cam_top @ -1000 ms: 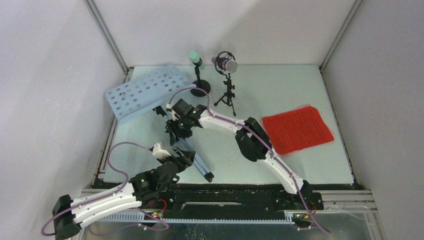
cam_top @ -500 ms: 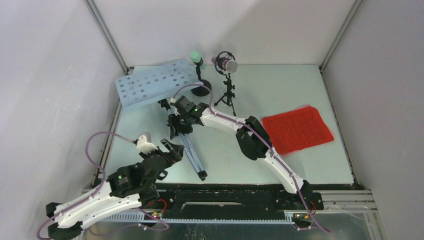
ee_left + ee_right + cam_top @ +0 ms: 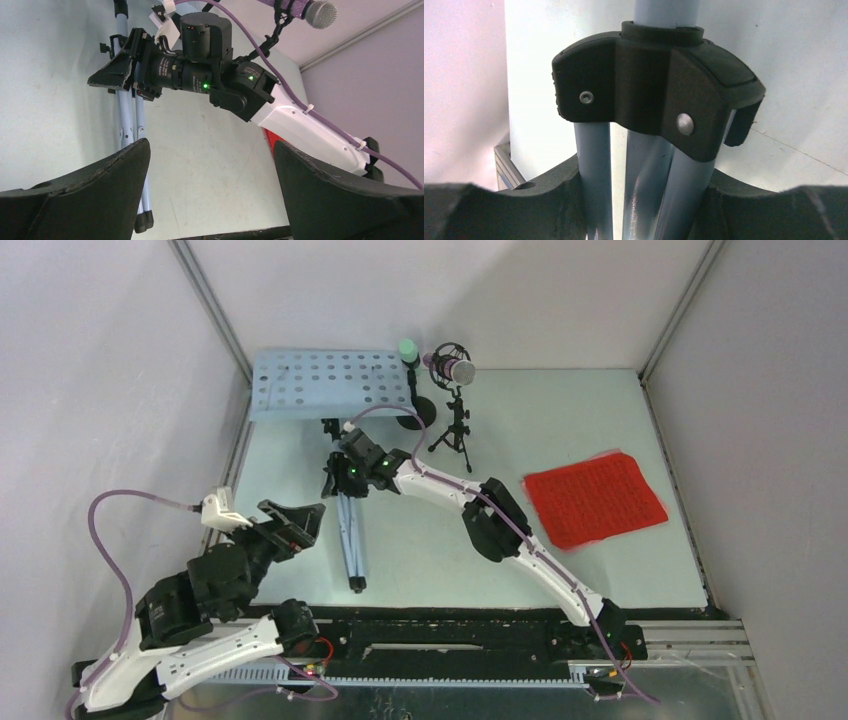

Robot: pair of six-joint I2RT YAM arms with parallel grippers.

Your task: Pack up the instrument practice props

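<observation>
Near left: left gripper, jaws spread wide, empty. Mid-table: blue-grey tripod, legs folded together, feet toward the near edge; right gripper clamped on those legs close by the black hub. Right of centre: red score sheets, flat, right beside the right arm. Far left: pale blue perforated music desk at the tripod's far end. Just beside it: mint microphone on a round-based black mount, glittery purple microphone on a black mini-tripod mount
</observation>
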